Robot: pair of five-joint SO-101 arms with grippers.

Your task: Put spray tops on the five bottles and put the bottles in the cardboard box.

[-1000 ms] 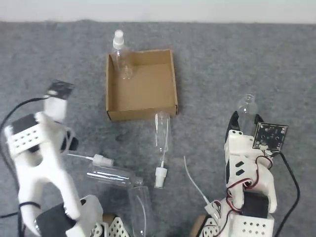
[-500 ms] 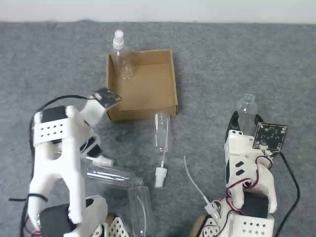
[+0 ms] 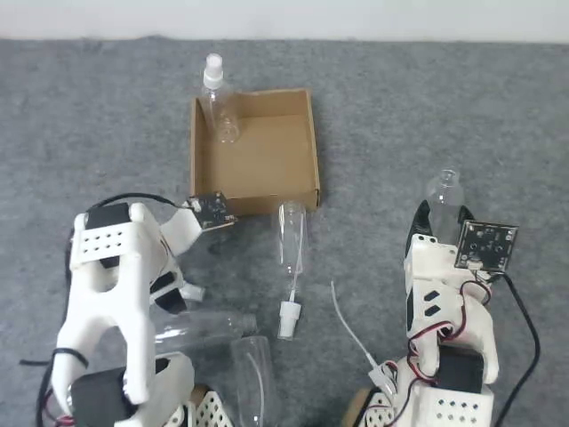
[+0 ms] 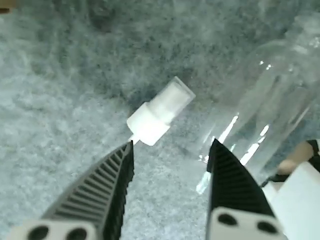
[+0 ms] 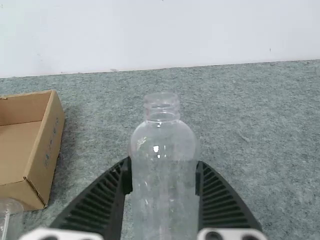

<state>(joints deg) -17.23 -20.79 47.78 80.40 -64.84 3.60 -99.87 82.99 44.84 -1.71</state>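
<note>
A loose white spray top (image 4: 160,115) lies on the grey carpet just beyond the tips of my open left gripper (image 4: 171,147), beside a capless clear bottle (image 4: 265,115) lying flat. From above, the left arm (image 3: 111,267) hangs over that spray top (image 3: 188,292) and bottle (image 3: 209,325). My right gripper (image 5: 162,167) is shut on an upright capless bottle (image 5: 162,145), also seen at the right (image 3: 444,194). One capped bottle (image 3: 218,102) leans in the cardboard box (image 3: 307,169). Another capped bottle (image 3: 291,258) lies in front of the box.
A further bottle (image 3: 253,382) lies at the near edge between the arm bases. A spray top with a long dip tube (image 3: 356,342) lies next to the right arm's base. A white wall runs along the far edge of the carpet.
The left arm swung in from the left and came down over the loose spray top. The right arm and its bottle have not moved.
</note>
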